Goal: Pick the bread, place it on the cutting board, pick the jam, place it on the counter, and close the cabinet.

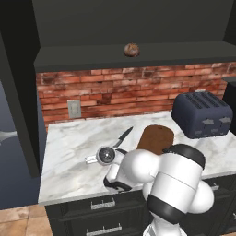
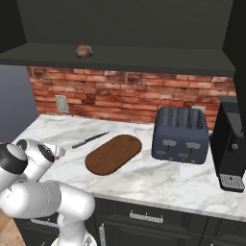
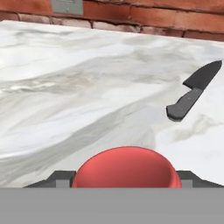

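The gripper (image 3: 126, 186) had the red jam jar (image 3: 126, 168) clamped between its fingers, low over the marble counter (image 3: 65, 87), and a drop from there could have tipped it. A dark kitchen knife (image 3: 192, 94) lay just ahead to one side, so a sideways slide risked clipping it. Worse, the bread roll (image 1: 131, 50) sat up on the open cabinet shelf (image 1: 69, 57), the cutting board (image 2: 113, 153) bare, so shutting the doors would have trapped it

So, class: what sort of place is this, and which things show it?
A kitchen, apparently rendered: a marble counter with drawers below, a toaster, a cutting board and a knife against a brick wall.
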Controlling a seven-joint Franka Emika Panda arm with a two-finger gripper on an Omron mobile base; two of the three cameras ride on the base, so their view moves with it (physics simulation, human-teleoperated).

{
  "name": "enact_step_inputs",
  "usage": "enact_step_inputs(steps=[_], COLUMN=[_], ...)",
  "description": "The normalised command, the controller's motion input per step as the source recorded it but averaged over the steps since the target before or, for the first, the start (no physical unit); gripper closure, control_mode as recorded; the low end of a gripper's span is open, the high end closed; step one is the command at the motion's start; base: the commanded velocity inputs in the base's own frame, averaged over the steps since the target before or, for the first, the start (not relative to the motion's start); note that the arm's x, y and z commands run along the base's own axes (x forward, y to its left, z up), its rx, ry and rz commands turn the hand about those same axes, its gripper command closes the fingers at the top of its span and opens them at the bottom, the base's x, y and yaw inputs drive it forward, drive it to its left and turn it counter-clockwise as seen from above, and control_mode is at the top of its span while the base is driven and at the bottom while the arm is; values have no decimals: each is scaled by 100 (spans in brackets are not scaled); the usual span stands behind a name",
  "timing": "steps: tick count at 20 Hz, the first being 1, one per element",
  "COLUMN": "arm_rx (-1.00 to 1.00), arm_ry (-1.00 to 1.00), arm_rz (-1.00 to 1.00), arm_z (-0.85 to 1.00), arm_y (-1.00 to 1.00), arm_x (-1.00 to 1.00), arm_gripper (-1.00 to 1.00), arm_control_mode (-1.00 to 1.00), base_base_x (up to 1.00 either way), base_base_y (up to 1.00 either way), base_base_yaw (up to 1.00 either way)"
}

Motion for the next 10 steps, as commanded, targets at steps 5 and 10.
enact_step_inputs(steps=[5, 10], arm_rx=[0, 0], arm_ry=[0, 0], arm_rz=[0, 0], arm_z=[-8, 0], arm_y=[0, 0], arm_x=[0, 0], arm_gripper=[100, -100], arm_control_mode=[-100, -100], base_base_x=[0, 0], base_base_y=[0, 0], base_base_yaw=[0, 0])
